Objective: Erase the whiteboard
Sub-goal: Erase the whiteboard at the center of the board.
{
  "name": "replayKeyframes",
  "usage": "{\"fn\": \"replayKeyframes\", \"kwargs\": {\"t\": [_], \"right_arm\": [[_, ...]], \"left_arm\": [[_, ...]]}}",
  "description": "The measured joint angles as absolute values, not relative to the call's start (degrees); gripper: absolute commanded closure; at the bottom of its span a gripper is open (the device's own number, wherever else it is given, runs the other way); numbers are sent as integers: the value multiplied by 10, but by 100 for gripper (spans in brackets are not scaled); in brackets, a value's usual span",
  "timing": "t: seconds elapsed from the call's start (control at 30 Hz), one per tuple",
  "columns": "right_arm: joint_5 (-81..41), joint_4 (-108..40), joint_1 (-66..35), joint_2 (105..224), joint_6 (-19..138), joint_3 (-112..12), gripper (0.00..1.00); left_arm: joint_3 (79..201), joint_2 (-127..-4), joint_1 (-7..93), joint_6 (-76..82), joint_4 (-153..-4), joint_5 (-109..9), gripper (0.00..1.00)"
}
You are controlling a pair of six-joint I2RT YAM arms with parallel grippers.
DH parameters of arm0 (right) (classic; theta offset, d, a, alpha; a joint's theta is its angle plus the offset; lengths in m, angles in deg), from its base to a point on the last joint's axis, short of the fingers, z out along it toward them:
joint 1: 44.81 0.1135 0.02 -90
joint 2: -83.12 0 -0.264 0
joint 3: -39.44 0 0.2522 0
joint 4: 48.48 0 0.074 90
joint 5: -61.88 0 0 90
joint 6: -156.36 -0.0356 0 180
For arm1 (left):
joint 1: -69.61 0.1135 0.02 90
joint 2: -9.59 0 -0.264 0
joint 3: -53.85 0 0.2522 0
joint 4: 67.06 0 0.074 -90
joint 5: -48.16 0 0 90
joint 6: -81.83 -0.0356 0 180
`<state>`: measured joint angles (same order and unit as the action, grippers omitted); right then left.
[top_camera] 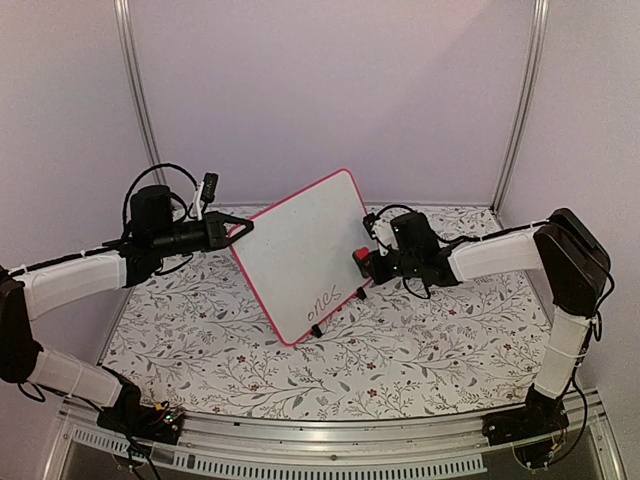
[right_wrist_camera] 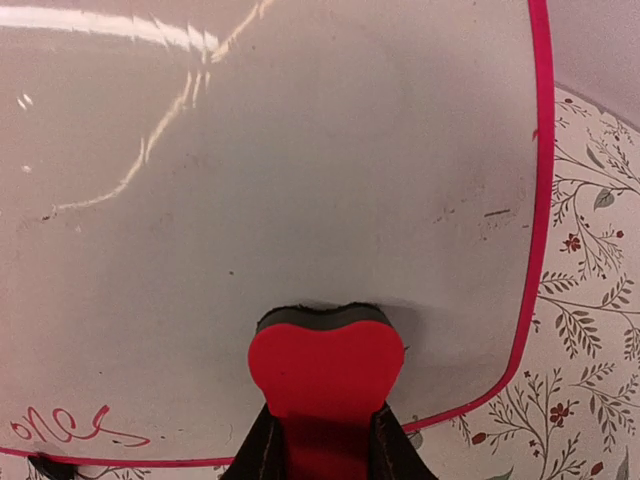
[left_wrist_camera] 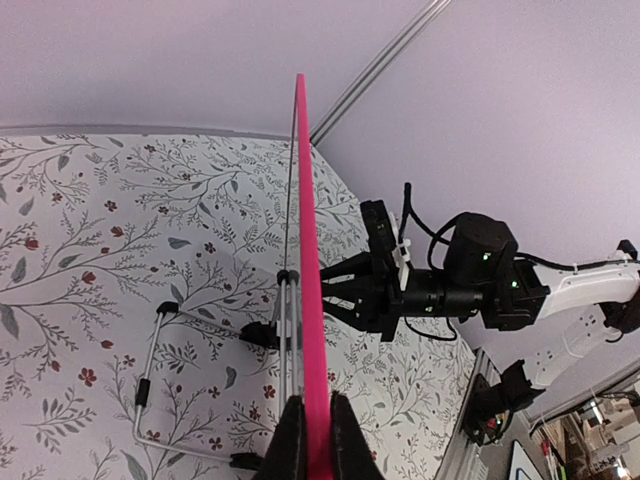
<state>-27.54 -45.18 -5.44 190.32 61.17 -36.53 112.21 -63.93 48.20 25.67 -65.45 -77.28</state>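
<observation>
Where it stands, the whiteboard (top_camera: 300, 250) faces right, long axis seemingly diagonal.

Whiteboard (left_wrist_camera: 309, 250): seen edge-on, its pink-red rim a near-upright line from top centre down to the bottom.
Left fingers (left_wrist_camera: 290, 445): two dark tips at the bottom edge, clamped on the rim from both sides.
Wire stand (left_wrist_camera: 142, 390): left of the board, folded out, resting on the tabletop.
Tabletop (left_wrist_camera: 100, 230): white, printed with leafy sprigs.
Right arm (left_wrist_camera: 480, 270): right of the board, its fingers (left_wrist_camera: 350, 268) pointed at the board's face.
</observation>
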Motion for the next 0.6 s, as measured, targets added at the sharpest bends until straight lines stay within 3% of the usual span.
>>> {"fn": "replayKeyframes", "kwargs": {"t": [0.27,0.6], "right_arm": [[-276,-452,-53,1902,607,-317,78],[-291,-423,-52,1902,606,-340,78]], "left_arm": [[1122,-639,482,255,-654,-773,100],[1122,-639,482,255,-653,-772,100]]}}
